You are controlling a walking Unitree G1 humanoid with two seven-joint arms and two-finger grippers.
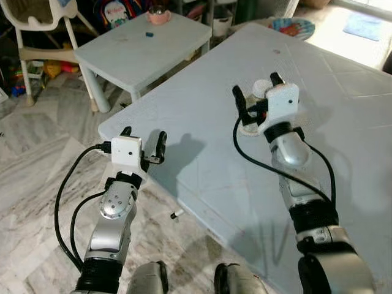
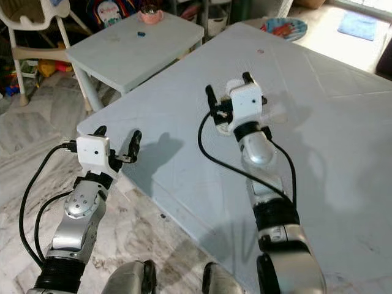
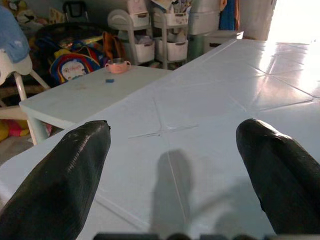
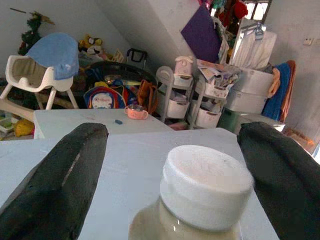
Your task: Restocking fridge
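- Robot's two silver arms w/ looping black cables reach fwd over a veined grey marble floor [image 1: 37, 177], glossy, streaked.
- Left gripper [image 1: 144, 142], white boxy wrist block, hovers at the near left corner of a big pale-blue table [image 1: 343, 116]; its two long black fingers are spread wide, nothing between them. Left wrist view: matte rubbery fingers [image 3: 75, 170], rounded tips, over the smooth tabletop w/ faint crossing seam lines.
- Right gripper [image 1: 258, 93] is farther in, over the table's middle, fingers spread apart on either side of a bottle [image 4: 200, 200], not touching it. Bottle: round white screw cap w/ a grainy top, clear glassy shoulder, pale creamy contents; stands upright on the tabletop. From the head cam the white cap and part of the bottle's body peek out beside the wrist block.
- Far left: small square pale table [image 1: 144, 46], rounded legs, matte top; a pink two-handled cup [image 1: 158, 15] sits near its far edge, a tiny blue item [image 1: 149, 34] just nearer.
- Far left corner: white plastic high chair [image 1: 43, 30], blue cloth draped on its back in the right wrist view.
- Far right: colourful round plate [image 1: 293, 26] on the floor beyond the table's far end.
- Background: white tiered storage carts [image 4: 180, 95], toys, purple board leaning on a sloped wall.
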